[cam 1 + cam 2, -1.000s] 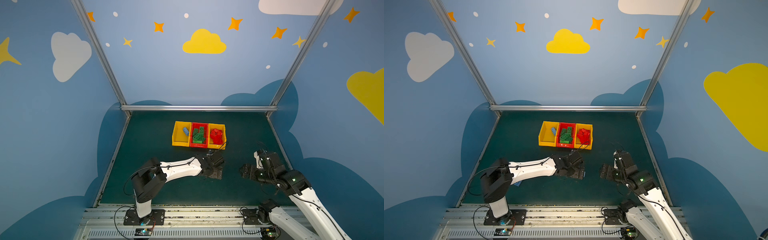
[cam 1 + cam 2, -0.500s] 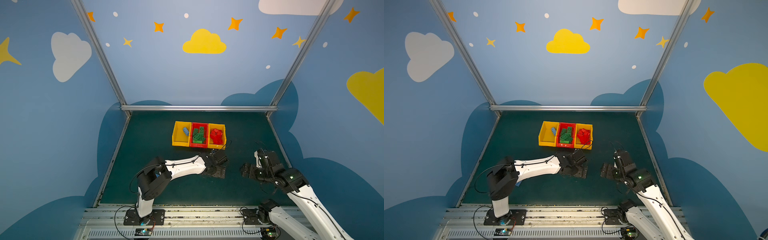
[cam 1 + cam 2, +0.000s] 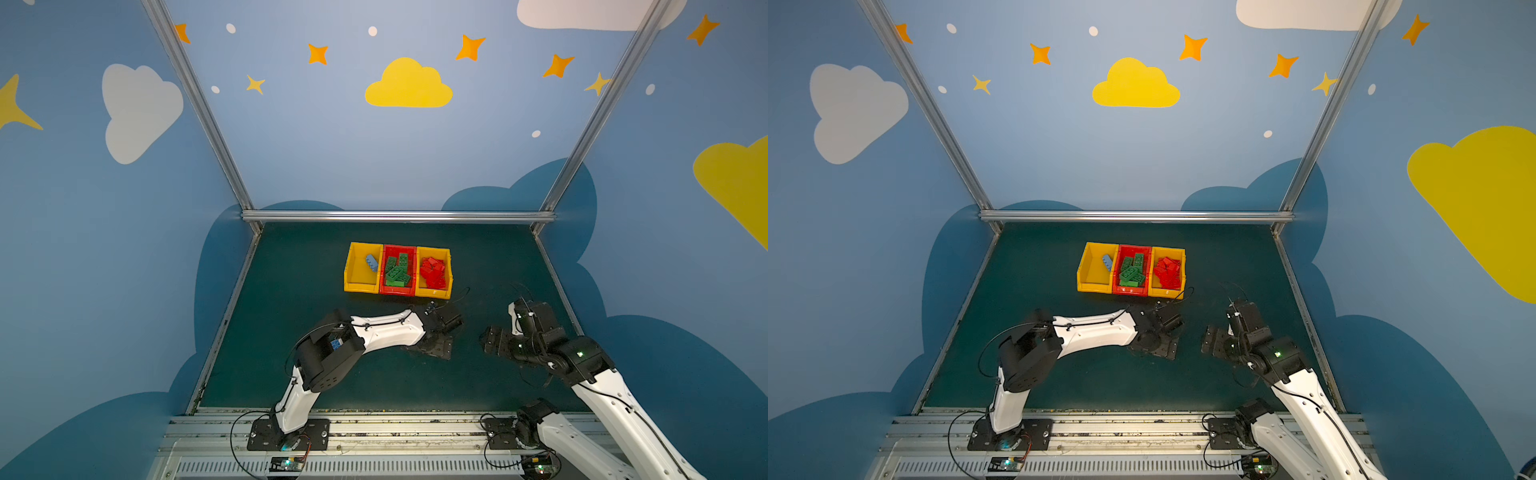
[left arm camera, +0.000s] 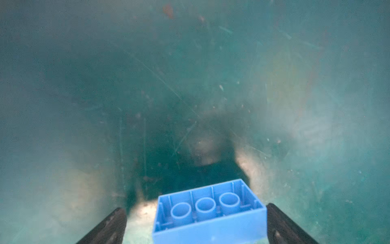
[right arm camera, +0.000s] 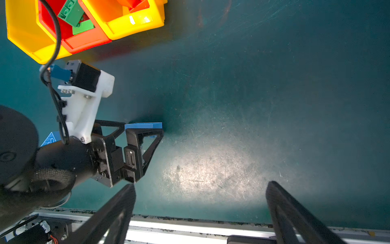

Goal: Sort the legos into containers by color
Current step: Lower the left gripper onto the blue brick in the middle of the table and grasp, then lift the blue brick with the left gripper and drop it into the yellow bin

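Observation:
A light blue lego (image 4: 207, 213) lies upside down on the green mat, hollow side up. My left gripper (image 4: 196, 208) stands open around it, one finger close to it and the other apart. In the right wrist view the same lego (image 5: 143, 125) sits between the left gripper's fingers (image 5: 145, 135). In both top views the left gripper (image 3: 434, 347) (image 3: 1156, 347) hides it. My right gripper (image 5: 201, 184) (image 3: 490, 340) is open and empty over bare mat. The containers: a yellow bin (image 3: 360, 286) with one blue lego (image 3: 372, 262), a red bin (image 3: 397, 290) with green legos (image 3: 397, 270), a yellow bin (image 3: 432, 293) with red legos (image 3: 433, 272).
A blue piece (image 5: 49, 138), seemingly another lego, peeks out behind the left arm. The metal front rail (image 5: 190, 229) runs just below the right gripper. A black cable (image 3: 459, 293) trails from the left wrist camera toward the bins. Walls close in the mat at the sides and back.
The left arm has stretched a little further right, its elbow shifting right and lower, with the gripper settling down at the mat. The right arm has hardly moved.

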You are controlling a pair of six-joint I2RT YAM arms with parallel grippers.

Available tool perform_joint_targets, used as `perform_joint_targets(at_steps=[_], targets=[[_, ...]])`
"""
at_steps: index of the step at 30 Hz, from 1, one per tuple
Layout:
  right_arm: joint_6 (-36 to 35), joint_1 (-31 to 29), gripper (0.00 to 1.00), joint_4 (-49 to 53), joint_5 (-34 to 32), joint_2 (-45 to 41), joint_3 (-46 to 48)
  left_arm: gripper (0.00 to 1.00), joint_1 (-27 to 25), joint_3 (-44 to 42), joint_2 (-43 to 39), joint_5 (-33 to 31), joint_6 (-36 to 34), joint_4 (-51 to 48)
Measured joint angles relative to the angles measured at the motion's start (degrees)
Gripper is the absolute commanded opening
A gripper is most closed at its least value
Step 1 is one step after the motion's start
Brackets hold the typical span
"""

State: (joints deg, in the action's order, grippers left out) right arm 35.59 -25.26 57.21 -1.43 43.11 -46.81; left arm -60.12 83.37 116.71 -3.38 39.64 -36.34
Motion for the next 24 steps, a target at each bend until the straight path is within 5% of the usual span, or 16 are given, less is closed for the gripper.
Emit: perform_joint_targets(at_steps=[13,24], targets=[[-0.04,0.79,0.94,-0.04,0.44,-0.09,0.0,0.78,0.0,3.78,3.17,-1.36,-0.31,-3.58],[-1.07,1.55,0.94,-0.37,0.59,0.5,-0.44,0.47,0.22,6.91,3.65,-2.14,-1.33,-6.54]])
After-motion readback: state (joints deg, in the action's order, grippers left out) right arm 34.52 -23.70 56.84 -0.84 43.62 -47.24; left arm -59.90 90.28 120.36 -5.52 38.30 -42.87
